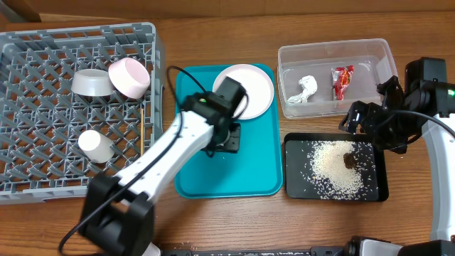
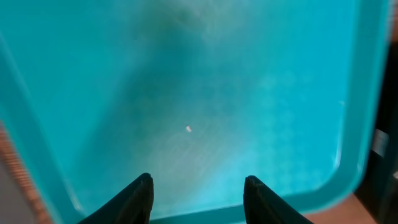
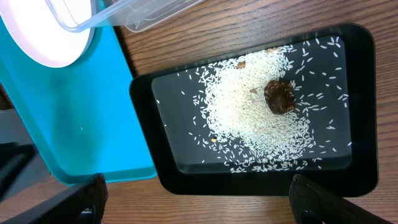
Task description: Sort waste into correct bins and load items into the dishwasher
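Note:
My left gripper (image 1: 229, 139) is open and empty, low over the teal serving tray (image 1: 213, 178); the left wrist view (image 2: 198, 186) shows only the tray floor and one rice grain (image 2: 189, 129). The white plate (image 1: 249, 89) lies on the tray's far right corner. My right gripper (image 1: 370, 124) is open wide and empty (image 3: 199, 199) above the black tray (image 1: 334, 193), which holds rice (image 3: 249, 112) and the brown lump (image 3: 280, 96). The clear tub (image 1: 334, 50) holds the tissue (image 1: 304, 89) and the red wrapper (image 1: 342, 80). The grey rack (image 1: 43, 43) holds the white bowl (image 1: 92, 83), pink bowl (image 1: 129, 77) and cup (image 1: 96, 146).
Thin wooden chopsticks (image 1: 144, 131) lie along the rack's right wall. The teal tray sits between the rack and the two bins. The clear tub stands directly behind the black tray. Bare wooden table runs along the front edge.

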